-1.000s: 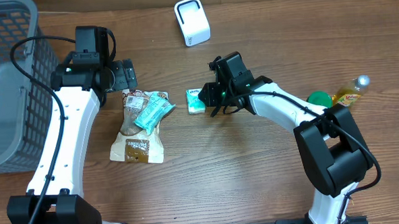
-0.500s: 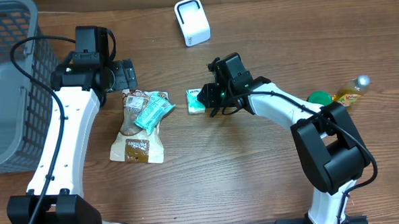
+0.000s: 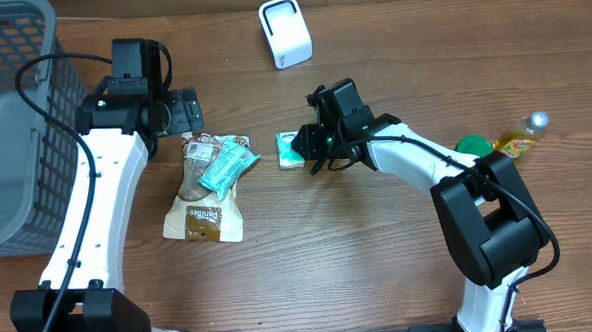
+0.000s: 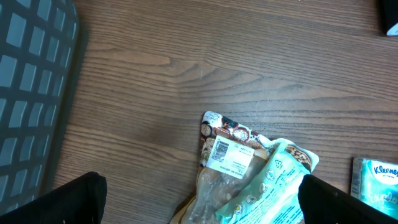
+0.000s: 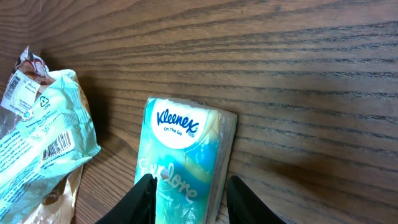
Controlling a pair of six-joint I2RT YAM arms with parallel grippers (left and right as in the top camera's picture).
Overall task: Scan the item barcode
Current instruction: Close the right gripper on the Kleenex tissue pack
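Between the fingers of the right gripper lies the tissue pack — not yet pinched.

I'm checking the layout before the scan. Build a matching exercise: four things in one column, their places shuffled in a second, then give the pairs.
1. Kleenex pack
2. white barcode scanner
3. grey mesh basket
4. yellow bottle

A. far right
B. far left
C. between the fingers of the right gripper
D. back, middle

Pairs: 1-C, 2-D, 3-B, 4-A
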